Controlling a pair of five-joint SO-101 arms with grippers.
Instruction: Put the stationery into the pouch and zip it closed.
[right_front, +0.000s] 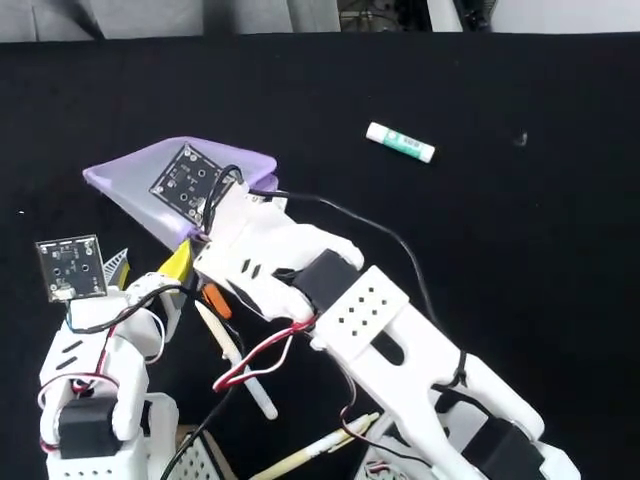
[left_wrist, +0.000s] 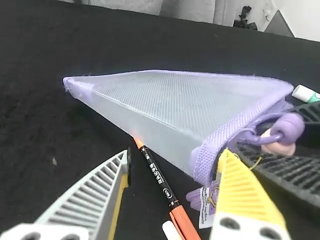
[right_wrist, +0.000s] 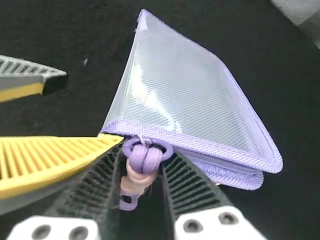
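Note:
The purple mesh pouch (right_front: 135, 180) (left_wrist: 190, 105) (right_wrist: 185, 100) lies at the table's left. My right gripper (right_wrist: 145, 150) is shut on its zipper pull (right_wrist: 134, 181), a purple knot with a pink charm, at the pouch's near corner. My left gripper (left_wrist: 175, 155) (right_front: 150, 265) is open beside that corner, its yellow finger (left_wrist: 245, 195) against the pouch's end and its grey finger (left_wrist: 100, 190) apart over the table. An orange-and-black pen (left_wrist: 159, 180) (right_front: 214, 299) runs under the pouch's near edge. A white pen (right_front: 238, 358) lies just nearer. A green-and-white glue stick (right_front: 400, 142) rests far right.
A beige pencil (right_front: 310, 450) lies at the front edge between the arm bases. The right arm's body (right_front: 380, 330) crosses the table diagonally from the front right. The black table (right_front: 520, 250) runs open to the right and behind the pouch.

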